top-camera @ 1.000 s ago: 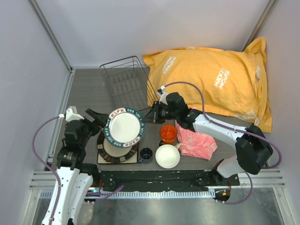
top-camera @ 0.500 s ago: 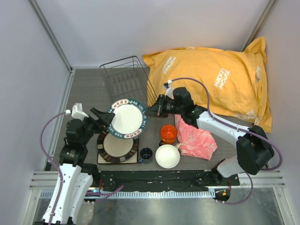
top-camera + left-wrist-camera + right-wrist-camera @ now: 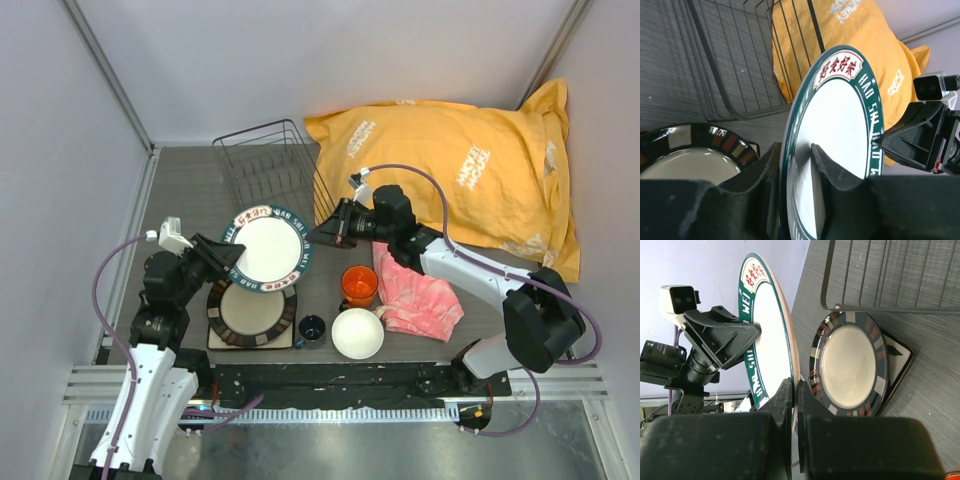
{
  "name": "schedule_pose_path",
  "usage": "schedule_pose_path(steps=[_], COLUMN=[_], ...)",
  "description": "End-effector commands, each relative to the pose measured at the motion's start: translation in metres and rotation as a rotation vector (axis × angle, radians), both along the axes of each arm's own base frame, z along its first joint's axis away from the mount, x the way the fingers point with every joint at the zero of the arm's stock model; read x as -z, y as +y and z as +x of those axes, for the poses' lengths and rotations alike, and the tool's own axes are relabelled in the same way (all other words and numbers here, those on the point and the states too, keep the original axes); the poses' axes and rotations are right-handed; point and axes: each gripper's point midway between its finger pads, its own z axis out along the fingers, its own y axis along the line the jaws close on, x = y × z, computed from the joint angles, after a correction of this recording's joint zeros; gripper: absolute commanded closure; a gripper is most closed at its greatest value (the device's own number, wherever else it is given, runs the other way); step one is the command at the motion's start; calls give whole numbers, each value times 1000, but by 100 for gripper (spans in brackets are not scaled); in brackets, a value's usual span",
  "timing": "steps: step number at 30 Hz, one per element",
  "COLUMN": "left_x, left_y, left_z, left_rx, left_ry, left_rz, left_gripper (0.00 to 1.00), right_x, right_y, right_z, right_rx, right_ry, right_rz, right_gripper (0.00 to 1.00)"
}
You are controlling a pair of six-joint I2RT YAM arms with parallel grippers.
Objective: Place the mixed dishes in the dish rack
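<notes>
— Trouble, as I judge it, comes from two arms sharing one dish. The white plate with a dark green lettered rim (image 3: 268, 250) hangs tilted in the air over the near-left part of the desk (image 3: 185, 200). The left gripper (image 3: 228, 254) is closing on its left rim and the right gripper (image 3: 318, 236) pinches the opposite rim.

— And if one arm pulls ahead of the other?

— The rim could twist out of a pinch. The plate would then drop on the cream-centred dark-rimmed plate (image 3: 250, 312) right beneath, which lies on the square dark tray (image 3: 214, 342).

— What about the way to the dark grey wire dish rack (image 3: 262, 175)?

— It stands toward the far edge, just beyond the plate, and is open on top. Its near wire wall is the edge to clear, since a low rim would catch there. The big yellow bag (image 3: 450, 170) lies close against the rack's right side, so the right arm has little room. Left of the rack there is open room to the left edge. The orange mug (image 3: 359, 284) sits near the right gripper, toward the near edge.
</notes>
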Motion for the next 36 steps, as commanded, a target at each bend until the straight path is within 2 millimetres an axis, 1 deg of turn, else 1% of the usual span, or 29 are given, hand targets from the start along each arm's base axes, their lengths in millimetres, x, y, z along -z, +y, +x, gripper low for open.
schedule_pose_path(steps=[1, 2, 4, 5, 6, 8, 10, 11, 15, 16, 22, 24, 26, 36], left_x=[-11, -9, -9, -9, -10, -11, -16, -19, -27, -27, -35, -38, -43, -53], left_y=[-2, -3, -3, -4, -4, -5, -6, -6, -10, -10, -12, -13, -14, -16], left_z=[3, 2, 2, 2, 2, 2, 2, 2, 2, 2, 3, 2, 2, 1], left_rx=[17, 21, 22, 29, 29, 34, 41, 41, 57, 59, 67, 74, 74, 89], left_ry=[-49, -45, -42, -43, -47, -52, -68, -76, -92, -90, -109, -114, -124, -137], left_rz=[-6, -5, -5, -7, -9, -13, -19, -22, -38, -43, -59, -62, -64, -80], left_gripper=[74, 84, 97, 100, 100, 100, 100, 100, 100, 100, 100, 100, 100, 100], right_x=[-46, -43, -41, -41, -39, -35, -30, -29, -20, -19, -14, -9, 0, 22], right_y=[-1, -1, -2, -2, -2, -2, 0, 1, 4, 4, 8, 8, 6, 6], right_z=[-3, -3, -2, -2, -2, -2, -4, -3, -5, -5, -5, -4, -2, 3], right_rx=[-11, -8, -3, -4, -4, -8, -21, -22, -36, -36, -59, -56, -49, -31], right_ry=[-107, -106, -107, -107, -105, -97, -79, -79, -49, -42, -30, -24, -17, -5], right_rz=[94, 84, 77, 75, 72, 69, 73, 81, 93, 95, 91, 75, 43, -30], right_gripper=[99, 99, 99, 99, 99, 92, 81, 70, 55, 53, 48, 47, 47, 45])
